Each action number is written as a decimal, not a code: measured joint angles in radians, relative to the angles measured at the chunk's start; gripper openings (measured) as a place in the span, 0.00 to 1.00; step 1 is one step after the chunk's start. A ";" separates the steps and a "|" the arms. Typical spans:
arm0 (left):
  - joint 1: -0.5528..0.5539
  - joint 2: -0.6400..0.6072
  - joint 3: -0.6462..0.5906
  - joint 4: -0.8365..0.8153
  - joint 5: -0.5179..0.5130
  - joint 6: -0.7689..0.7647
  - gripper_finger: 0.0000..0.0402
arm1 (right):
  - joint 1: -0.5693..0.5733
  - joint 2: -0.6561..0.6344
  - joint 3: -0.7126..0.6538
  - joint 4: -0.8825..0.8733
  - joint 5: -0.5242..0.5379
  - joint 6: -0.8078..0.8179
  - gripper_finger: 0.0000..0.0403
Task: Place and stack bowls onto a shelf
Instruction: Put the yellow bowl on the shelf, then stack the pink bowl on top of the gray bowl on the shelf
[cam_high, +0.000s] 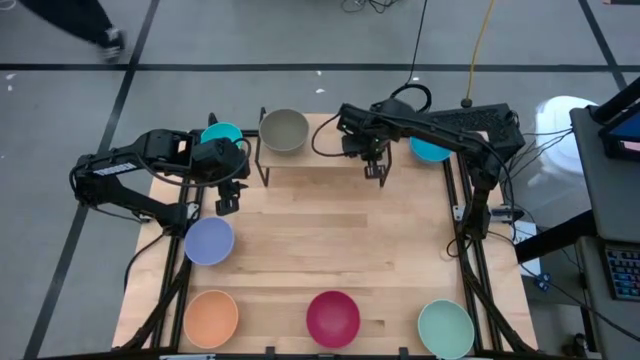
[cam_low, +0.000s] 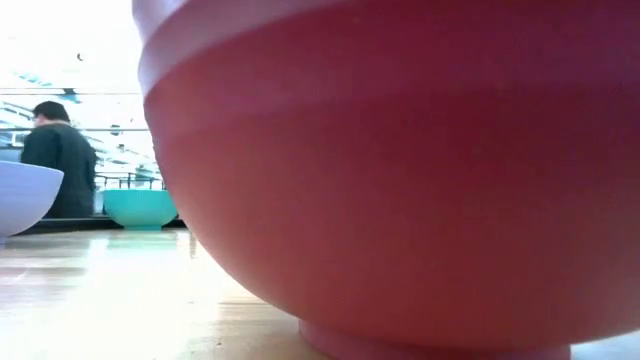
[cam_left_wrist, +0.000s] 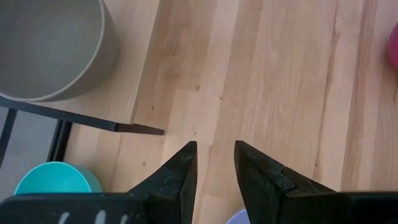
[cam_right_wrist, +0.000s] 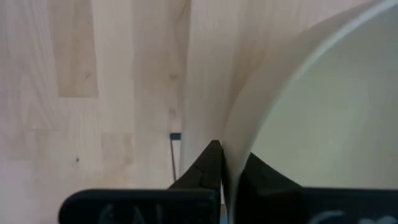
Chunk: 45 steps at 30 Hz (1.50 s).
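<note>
The shelf (cam_high: 320, 165) stands at the table's far middle. An olive-grey bowl (cam_high: 285, 130) rests on its left end. My right gripper (cam_high: 376, 170) is over the shelf's right part, shut on a cream bowl (cam_right_wrist: 323, 112), which the arm hides in the high view. My left gripper (cam_high: 228, 200) hangs open off the shelf's left end with nothing between its fingers (cam_left_wrist: 186, 168). One cyan bowl (cam_high: 222, 135) sits left of the shelf and another (cam_high: 432, 148) sits right of it. My right gripper pinches the cream bowl's rim (cam_right_wrist: 231, 155), one finger (cam_right_wrist: 208, 168) outside the wall and the other (cam_right_wrist: 264, 177) inside. The fingers come from above, pointing steeply down. The bowl stays mouth up over the shelf plank (cam_right_wrist: 124, 74). Whether its foot rests there, I cannot tell.
On the table stand a lavender bowl (cam_high: 209, 240) at the left, and orange (cam_high: 211, 318), magenta (cam_high: 332, 318) and mint green (cam_high: 445, 328) bowls along the near edge. Bare wood lies between them. A person (cam_low: 60, 155) stands beyond the table.
</note>
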 joint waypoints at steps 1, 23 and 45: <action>0.000 0.000 0.000 0.000 0.000 0.003 0.28 | 0.000 0.000 -0.007 0.004 0.003 -0.001 0.00; 0.000 0.000 0.000 0.000 0.000 0.007 0.28 | 0.075 -0.010 -0.017 0.032 0.168 -0.079 0.30; -0.005 0.000 0.000 0.012 0.052 0.043 0.28 | 0.213 -0.328 -0.017 0.072 0.211 0.048 0.31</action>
